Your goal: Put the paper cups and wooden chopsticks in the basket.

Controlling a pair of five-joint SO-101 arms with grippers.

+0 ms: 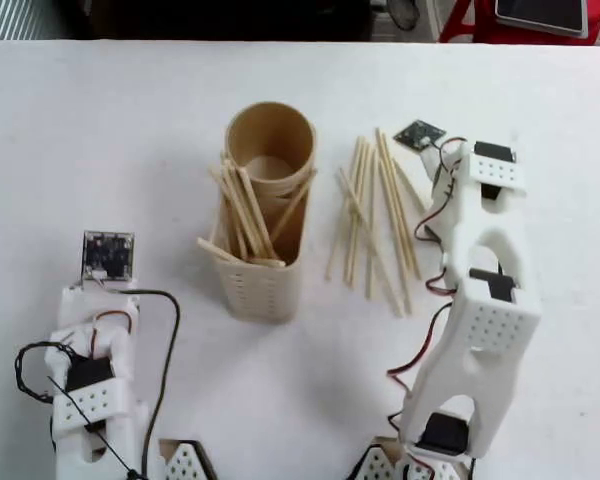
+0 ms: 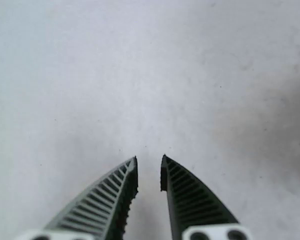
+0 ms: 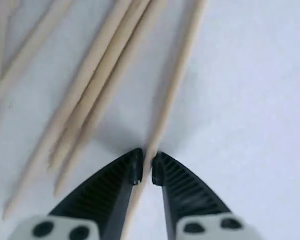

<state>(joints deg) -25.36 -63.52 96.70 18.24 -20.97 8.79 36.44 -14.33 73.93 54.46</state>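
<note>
A cream perforated basket [image 1: 265,290] lies in the middle of the table. In it sit a brown paper cup [image 1: 270,135] and several wooden chopsticks [image 1: 245,215]. Several more loose chopsticks [image 1: 370,220] lie fanned out on the table to its right. The right arm [image 1: 480,230] stands over the right side of that pile. My right gripper [image 3: 146,167] is shut on one chopstick [image 3: 175,85], low over the table, with other sticks [image 3: 95,95] lying beside it. My left gripper [image 2: 149,160] hangs over bare table with a narrow gap between its fingers and nothing in it.
The left arm [image 1: 95,340] is at the near left, well away from the basket. The white table [image 1: 100,130] has free room on the left and at the back. Red and dark items stand beyond the far edge.
</note>
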